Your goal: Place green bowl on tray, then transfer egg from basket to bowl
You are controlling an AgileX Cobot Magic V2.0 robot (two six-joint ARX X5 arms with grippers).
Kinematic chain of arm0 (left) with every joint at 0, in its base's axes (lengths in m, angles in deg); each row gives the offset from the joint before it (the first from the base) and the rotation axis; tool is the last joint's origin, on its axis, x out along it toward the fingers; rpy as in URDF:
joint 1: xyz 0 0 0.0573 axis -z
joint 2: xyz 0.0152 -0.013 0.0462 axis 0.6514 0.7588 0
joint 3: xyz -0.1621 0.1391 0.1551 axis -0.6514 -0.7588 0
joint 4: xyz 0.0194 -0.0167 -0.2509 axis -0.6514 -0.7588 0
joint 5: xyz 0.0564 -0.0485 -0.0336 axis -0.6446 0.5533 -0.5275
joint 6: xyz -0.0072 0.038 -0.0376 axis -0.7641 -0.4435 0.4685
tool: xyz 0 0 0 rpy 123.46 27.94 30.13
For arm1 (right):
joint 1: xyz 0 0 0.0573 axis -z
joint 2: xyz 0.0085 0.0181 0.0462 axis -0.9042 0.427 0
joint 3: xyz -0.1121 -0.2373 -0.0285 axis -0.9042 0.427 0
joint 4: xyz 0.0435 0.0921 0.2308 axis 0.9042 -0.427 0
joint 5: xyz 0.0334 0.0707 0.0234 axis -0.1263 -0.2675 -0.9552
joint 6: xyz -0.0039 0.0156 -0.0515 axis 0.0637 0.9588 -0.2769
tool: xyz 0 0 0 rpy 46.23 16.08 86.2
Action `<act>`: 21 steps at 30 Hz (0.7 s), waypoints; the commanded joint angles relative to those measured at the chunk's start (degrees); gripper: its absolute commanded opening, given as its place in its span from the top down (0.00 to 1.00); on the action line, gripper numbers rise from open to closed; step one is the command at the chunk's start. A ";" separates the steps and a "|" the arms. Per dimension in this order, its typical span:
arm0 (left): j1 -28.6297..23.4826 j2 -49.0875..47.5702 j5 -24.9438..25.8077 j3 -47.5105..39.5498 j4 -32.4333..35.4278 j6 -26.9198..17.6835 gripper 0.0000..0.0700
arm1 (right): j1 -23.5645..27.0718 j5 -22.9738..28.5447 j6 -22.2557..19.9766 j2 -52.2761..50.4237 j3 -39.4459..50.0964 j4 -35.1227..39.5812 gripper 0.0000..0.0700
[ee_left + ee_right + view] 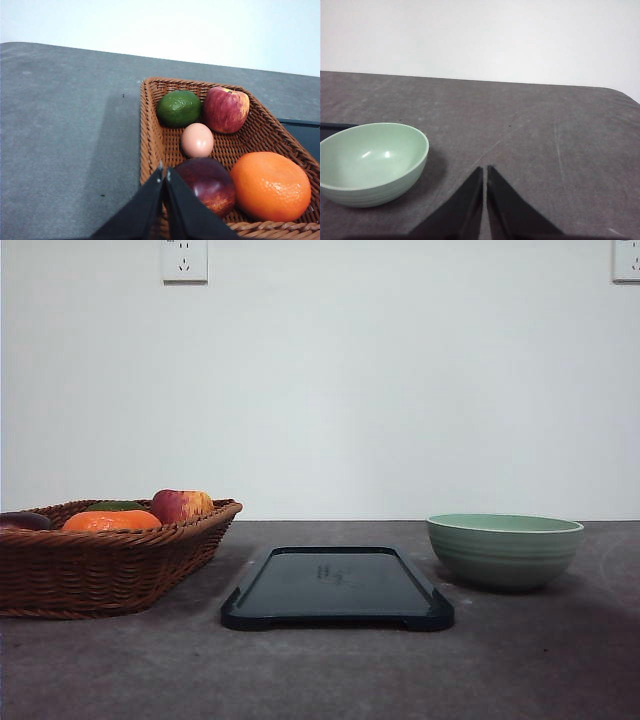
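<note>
The green bowl [505,549] stands on the table to the right of the dark tray [337,587], which lies bare in the middle. The wicker basket [100,555] is on the left. In the left wrist view the pale egg [197,140] lies in the basket [150,135] among the fruit. My left gripper [164,172] is shut, its tips over the basket's near rim, short of the egg. My right gripper [484,170] is shut over bare table, with the bowl [370,162] off to one side and apart from it.
In the basket lie a green lime [179,108], a red apple [226,109], an orange [270,186] and a dark red fruit [210,184]. Grey table [320,670] stretches in front of the tray. A white wall stands behind.
</note>
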 commanded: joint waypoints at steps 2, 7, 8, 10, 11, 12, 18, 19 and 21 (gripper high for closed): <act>0.00 -0.07 -0.11 -1.11 0.72 -0.09 1.00 | 0.02 0.00 0.57 0.02 0.22 0.63 1.00; 0.00 -0.07 -0.09 -1.11 1.03 0.67 1.00 | 0.02 0.00 0.59 0.02 0.22 1.13 1.00; 0.00 -0.07 -0.09 -1.11 1.01 1.41 1.00 | 0.02 -0.04 0.61 0.02 0.22 1.20 1.00; 0.00 -0.07 -0.09 -1.09 1.14 3.42 1.00 | 0.00 -0.22 1.04 0.02 0.22 1.27 1.00; 0.00 -0.07 -0.09 -1.07 1.14 4.73 1.00 | 0.00 -0.42 2.32 0.02 0.22 1.22 1.00; 0.00 -0.07 -0.09 -1.07 1.07 6.55 1.00 | 0.00 -0.41 3.96 0.02 0.22 1.26 1.00; 0.00 -0.07 -0.09 -1.07 1.01 27.10 1.00 | 0.02 -0.01 19.77 0.02 0.22 1.51 1.00; 0.00 -0.07 -0.09 -1.07 1.03 30.07 1.00 | 0.02 -0.07 22.40 0.02 0.22 1.51 1.00; 0.00 -0.07 -0.09 -1.05 1.14 34.58 1.00 | 0.00 -0.07 27.07 0.02 0.20 1.51 1.00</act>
